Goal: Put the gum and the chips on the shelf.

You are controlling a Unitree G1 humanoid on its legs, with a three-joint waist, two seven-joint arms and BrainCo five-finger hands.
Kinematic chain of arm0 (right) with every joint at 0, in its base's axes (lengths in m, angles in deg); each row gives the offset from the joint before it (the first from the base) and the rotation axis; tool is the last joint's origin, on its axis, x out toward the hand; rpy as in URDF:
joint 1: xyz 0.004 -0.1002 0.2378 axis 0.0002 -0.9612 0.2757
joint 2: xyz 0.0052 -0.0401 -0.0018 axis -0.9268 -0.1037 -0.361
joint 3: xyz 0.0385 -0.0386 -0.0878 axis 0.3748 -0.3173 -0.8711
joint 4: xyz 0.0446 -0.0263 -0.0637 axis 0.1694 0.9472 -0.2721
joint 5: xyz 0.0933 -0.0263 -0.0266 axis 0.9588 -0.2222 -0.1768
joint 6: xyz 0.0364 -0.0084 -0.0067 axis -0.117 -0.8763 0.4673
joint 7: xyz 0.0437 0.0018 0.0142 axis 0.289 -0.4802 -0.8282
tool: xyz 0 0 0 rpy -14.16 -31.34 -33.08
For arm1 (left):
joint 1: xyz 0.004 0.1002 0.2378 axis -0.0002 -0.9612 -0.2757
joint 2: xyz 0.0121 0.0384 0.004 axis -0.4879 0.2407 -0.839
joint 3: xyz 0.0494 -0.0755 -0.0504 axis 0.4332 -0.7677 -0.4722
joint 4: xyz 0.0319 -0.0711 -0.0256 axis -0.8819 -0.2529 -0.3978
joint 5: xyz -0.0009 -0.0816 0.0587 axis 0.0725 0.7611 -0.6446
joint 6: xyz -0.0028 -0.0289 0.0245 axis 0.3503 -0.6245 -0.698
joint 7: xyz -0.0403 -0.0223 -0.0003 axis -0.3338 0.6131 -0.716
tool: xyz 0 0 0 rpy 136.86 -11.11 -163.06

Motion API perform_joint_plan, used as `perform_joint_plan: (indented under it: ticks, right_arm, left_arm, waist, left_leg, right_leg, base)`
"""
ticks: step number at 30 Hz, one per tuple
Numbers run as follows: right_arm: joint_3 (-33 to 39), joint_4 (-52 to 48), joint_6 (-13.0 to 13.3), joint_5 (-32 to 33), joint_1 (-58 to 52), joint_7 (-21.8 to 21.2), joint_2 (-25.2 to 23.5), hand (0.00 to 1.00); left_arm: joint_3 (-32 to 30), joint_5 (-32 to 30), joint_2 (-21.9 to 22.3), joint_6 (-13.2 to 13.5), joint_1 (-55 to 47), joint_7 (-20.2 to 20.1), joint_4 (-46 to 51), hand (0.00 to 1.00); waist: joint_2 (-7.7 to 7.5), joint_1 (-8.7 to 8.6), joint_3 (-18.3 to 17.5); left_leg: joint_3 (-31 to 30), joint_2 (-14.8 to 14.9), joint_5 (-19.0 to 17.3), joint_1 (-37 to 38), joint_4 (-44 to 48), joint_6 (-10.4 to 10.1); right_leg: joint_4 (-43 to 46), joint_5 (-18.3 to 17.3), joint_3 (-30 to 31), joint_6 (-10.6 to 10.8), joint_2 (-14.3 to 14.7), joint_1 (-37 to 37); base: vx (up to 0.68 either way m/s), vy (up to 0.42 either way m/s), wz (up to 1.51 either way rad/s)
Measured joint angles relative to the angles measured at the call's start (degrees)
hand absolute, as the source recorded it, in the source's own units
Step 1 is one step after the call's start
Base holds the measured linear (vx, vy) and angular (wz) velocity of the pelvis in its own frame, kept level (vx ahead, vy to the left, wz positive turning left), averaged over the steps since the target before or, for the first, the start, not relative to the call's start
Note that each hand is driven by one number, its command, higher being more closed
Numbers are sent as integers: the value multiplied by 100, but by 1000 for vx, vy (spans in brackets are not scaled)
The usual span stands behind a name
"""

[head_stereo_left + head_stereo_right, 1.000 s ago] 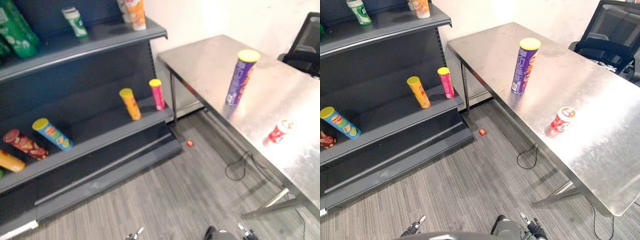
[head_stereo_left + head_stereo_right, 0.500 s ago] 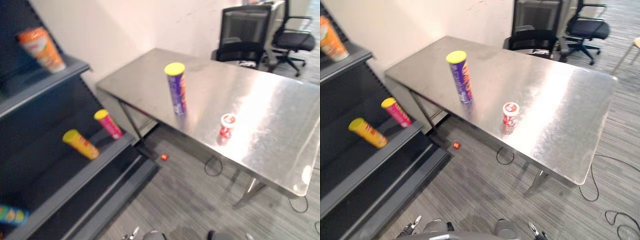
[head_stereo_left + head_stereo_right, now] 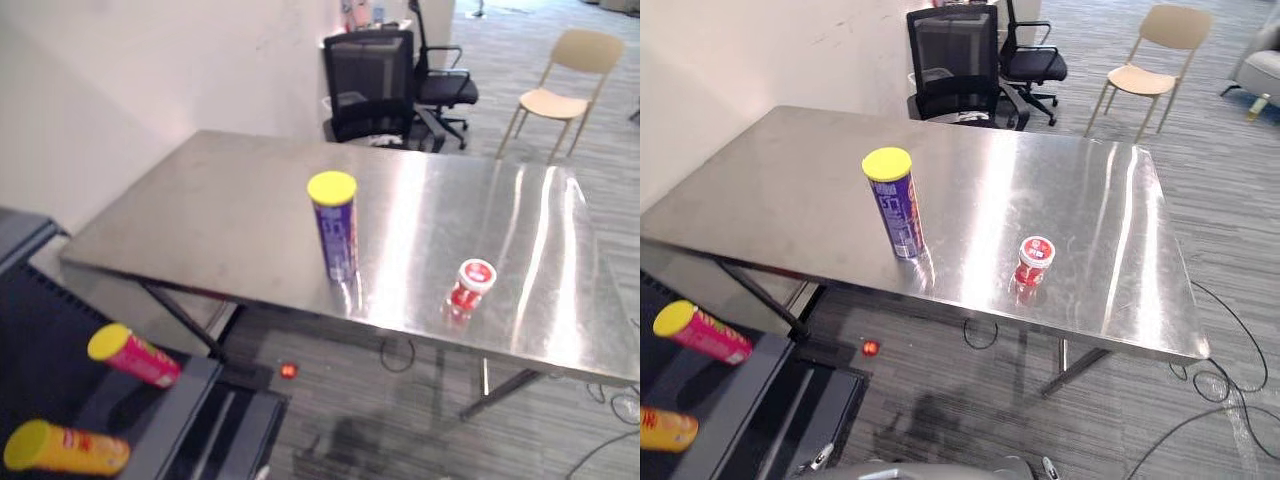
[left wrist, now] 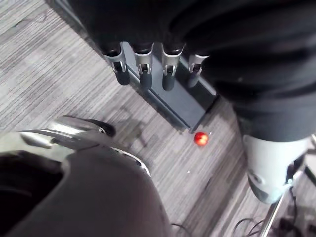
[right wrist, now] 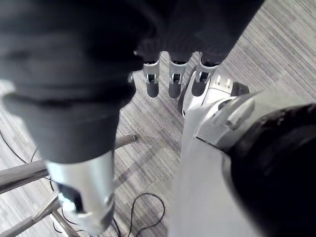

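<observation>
Chips can (image 3: 333,228) – purple, with a yellow lid – is standing upright on the steel worktop (image 3: 790,190), toward its near edge. Gum tub (image 3: 468,289), red with a white lid, is sitting upright on the same worktop to the can's right, near it but apart, and also close to the near edge. Neither of them is touching a hand.

The dark shelf (image 3: 185,400) is showing at the lower left, beside the worktop's left end. A pink can (image 3: 133,356) with a yellow lid is lying on it, and an orange can (image 3: 66,449) is lying nearer the camera. A small red object (image 3: 289,370) is lying on the grey carpeted floor (image 3: 400,440) between the shelf and the worktop. A black office chair (image 3: 372,75) is standing behind the worktop's far edge, and a beige chair (image 3: 565,75) is standing further off to the right.

The left hand (image 4: 168,74) is hanging low over the floor, its fingers (image 4: 121,69) straight, side by side and slightly spread, gripping nothing. The right hand (image 5: 170,79) is hanging over the floor as well – its fingers (image 5: 152,81) are straight and relaxed, a little apart, and likewise gripping nothing
</observation>
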Motion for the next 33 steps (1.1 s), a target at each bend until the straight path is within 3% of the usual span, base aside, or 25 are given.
perform_joint_plan:
  ticks: [2,4,6,12,15,20,23,28,29,32,33]
  right_arm:
    - [0,2,-5,-54,26,12,38,0]
    - [8,11,-25,-86,27,31,57,0]
    - [48,21,-26,-118,24,60,51,0]
    - [307,165,-28,-231,26,117,79,0]
    - [460,289,-29,-231,89,145,190,0]
    - [641,287,-31,-221,127,145,199,0]
    - [1346,290,-38,-85,174,190,232,0]
    - [3654,547,-40,137,401,425,999,0]
    - [5567,627,-26,288,847,725,1896,0]
    - [5588,609,63,353,1125,947,2284,0]
    - [5395,153,10,355,1240,1057,2194,0]
  left_arm:
    - [165,-123,0,0,1,3,-3,0]
    - [283,-185,-5,-4,11,6,11,0]
    - [358,-190,-36,-6,14,5,7,0]
    - [419,-201,-50,-6,41,-6,-29,0]
    - [317,-211,-31,-6,44,-10,-67,0]
    - [294,-211,-22,-5,47,-10,-57,0]
    - [198,-211,-29,-12,41,-8,-40,0]
    - [-136,-216,14,-52,-27,-14,54,0]
    - [-504,-227,16,-57,23,-19,137,0]
    - [-525,-224,-2,-53,48,-13,160,0]
    - [-526,-220,-9,-54,32,-11,160,0]
  waist:
    - [86,-5,-6]
    - [133,7,-16]
    - [116,10,-19]
    - [178,43,-51]
    - [113,96,-21]
    - [89,126,-12]
    - [57,129,-31]
    - [2,-7,-49]
    - [-137,-159,-89]
    - [-147,-205,-116]
    - [-165,-266,-139]
  left_leg:
    - [146,16,7,58,-70,11]
    - [295,18,37,186,-175,59]
    - [379,-8,37,290,-199,60]
    - [417,53,47,495,-387,42]
    - [418,146,156,594,-781,-112]
    - [434,165,390,659,-1038,-156]
    - [539,213,444,721,-1154,-188]
    - [605,214,407,682,-1154,-211]
    - [690,220,383,673,-1153,-214]
    - [723,212,323,681,-1152,-198]
    - [723,212,314,682,-1152,-198]
  right_leg:
    - [71,209,-412,-9,-23,-127]
    - [17,399,-1602,-60,-152,-160]
    - [-152,412,-2029,-67,-205,-33]
    - [-991,469,-2211,23,-65,352]
    - [-1437,487,-2439,54,94,449]
    - [-1557,505,-2473,79,150,423]
    - [-1645,521,-2404,46,225,415]
    - [-1673,545,-2307,58,245,351]
    - [-1634,595,-2148,53,282,245]
    - [-1625,595,-2100,53,284,213]
    - [-1613,595,-2098,53,284,210]
  base:
    - [119,122,-51]
    - [83,66,-53]
    - [57,19,-39]
    - [26,-46,-26]
    - [-136,-154,-15]
    - [-158,-102,-6]
    - [-84,-55,-16]
    - [15,-15,-11]
    - [160,-8,-29]
    - [80,-7,-15]
    - [0,0,0]
